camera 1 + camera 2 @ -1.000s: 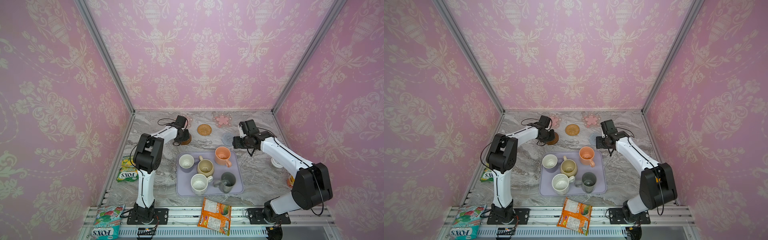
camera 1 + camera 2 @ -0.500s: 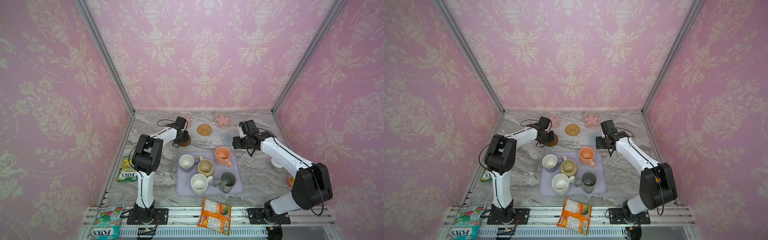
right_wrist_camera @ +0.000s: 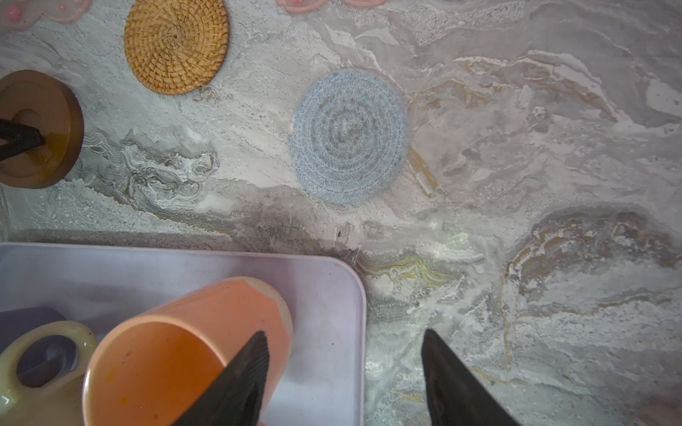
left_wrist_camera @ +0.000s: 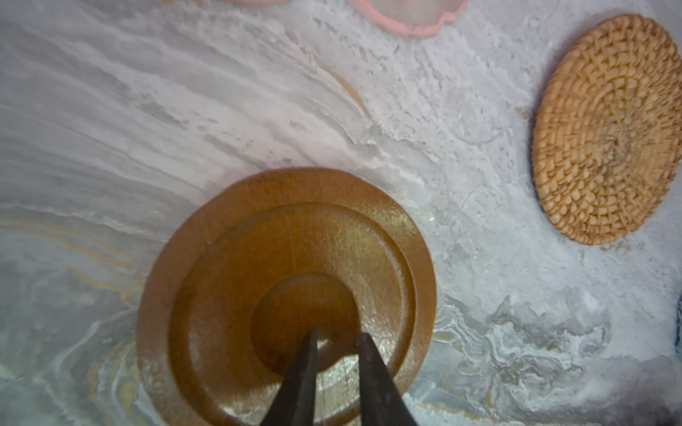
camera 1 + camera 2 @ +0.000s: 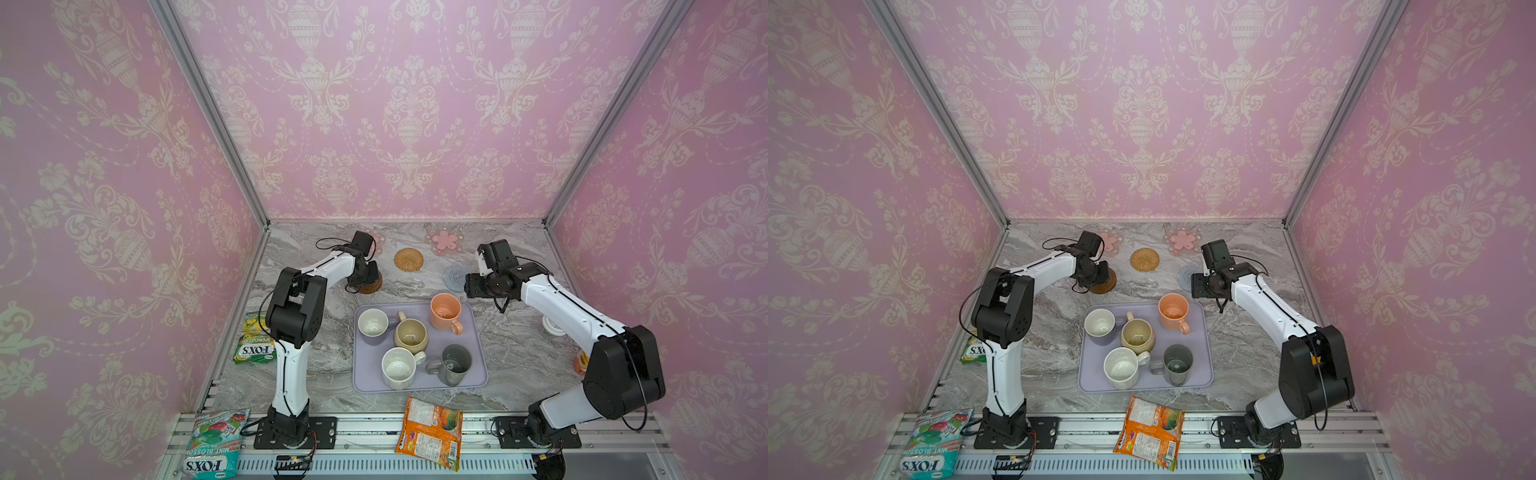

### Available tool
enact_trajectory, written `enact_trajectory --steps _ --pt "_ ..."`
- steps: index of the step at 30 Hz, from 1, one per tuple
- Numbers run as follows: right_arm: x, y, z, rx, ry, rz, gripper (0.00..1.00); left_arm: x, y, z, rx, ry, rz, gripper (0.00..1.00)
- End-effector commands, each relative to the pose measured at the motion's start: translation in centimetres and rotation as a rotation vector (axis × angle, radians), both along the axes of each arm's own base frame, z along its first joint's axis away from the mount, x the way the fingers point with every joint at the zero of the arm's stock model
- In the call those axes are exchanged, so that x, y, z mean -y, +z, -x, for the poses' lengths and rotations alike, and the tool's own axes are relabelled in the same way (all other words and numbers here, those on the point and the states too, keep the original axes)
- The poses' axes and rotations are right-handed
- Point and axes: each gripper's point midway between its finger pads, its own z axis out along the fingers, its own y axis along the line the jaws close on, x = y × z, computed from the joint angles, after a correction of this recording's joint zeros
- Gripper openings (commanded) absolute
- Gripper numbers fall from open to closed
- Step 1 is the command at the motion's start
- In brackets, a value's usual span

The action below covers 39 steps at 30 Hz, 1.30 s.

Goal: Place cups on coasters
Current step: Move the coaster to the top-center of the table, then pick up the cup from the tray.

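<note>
l jaws nearly closed over brown coaster (image 4: 288,254) ctr, r jaws spread above peach mug (image 3: 162,369) rim by tray (image 3: 326,291) corner.

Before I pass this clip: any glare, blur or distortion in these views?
Left wrist view: bright sheen on the brown wooden coaster, rattan coaster crisp. Right wrist view: grey-blue coaster sharp, peach mug slightly soft up close. Both top views: even light, wide-angle splay of the frame posts.

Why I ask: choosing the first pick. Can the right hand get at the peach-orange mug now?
Probably yes: the right hand hangs open close by the peach-orange mug, with nothing between them.
</note>
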Motion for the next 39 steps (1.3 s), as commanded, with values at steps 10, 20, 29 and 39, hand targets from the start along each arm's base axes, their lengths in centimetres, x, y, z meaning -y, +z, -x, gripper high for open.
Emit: enact_trajectory --steps 10,20,29,39 --pt "-0.4 2.2 0.8 0.039 0.016 -0.056 0.67 -0.4 8.3 1.3 0.101 -0.089 -0.025 0.30" --pt "-0.6 3.3 2.8 0.052 0.044 -0.093 0.68 -3.2 10.8 5.0 0.127 -0.085 -0.114 0.33" --pt "-1.5 2.8 6.1 0.020 0.077 -0.127 0.67 -4.1 10.5 7.7 0.117 -0.075 -0.116 0.33" --pt "-3.2 2.3 9.6 -0.026 0.141 -0.130 0.66 -5.2 11.0 9.4 0.118 -0.103 -0.161 0.34"
